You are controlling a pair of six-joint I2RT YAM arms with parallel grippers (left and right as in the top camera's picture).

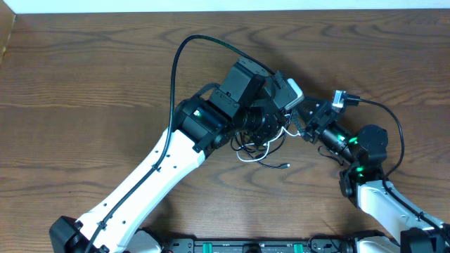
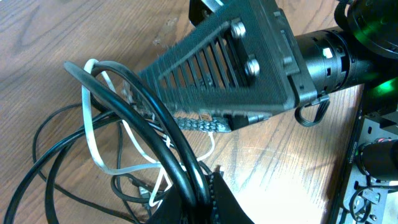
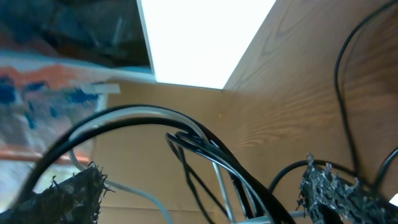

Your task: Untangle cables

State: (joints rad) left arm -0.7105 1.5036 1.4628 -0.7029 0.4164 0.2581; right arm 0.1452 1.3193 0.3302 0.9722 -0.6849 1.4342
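- While the cables [image 1: 261, 160] hang bunched from the left gripper, they look limp and light.
- Left fingers [image 2: 219, 198] clench black cables; right fingers [image 3: 68, 196] are spread, released.
- Grab a free loop.

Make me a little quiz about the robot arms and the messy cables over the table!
1. True or false: the right jaws stand open, with cables running between them.
2. One thin cable loops among the black ones. What colour is it?
3. What are the cables held above? A: a wooden table. B: a blue tray. C: a metal sink.
Key: 1 true; 2 white; 3 A.
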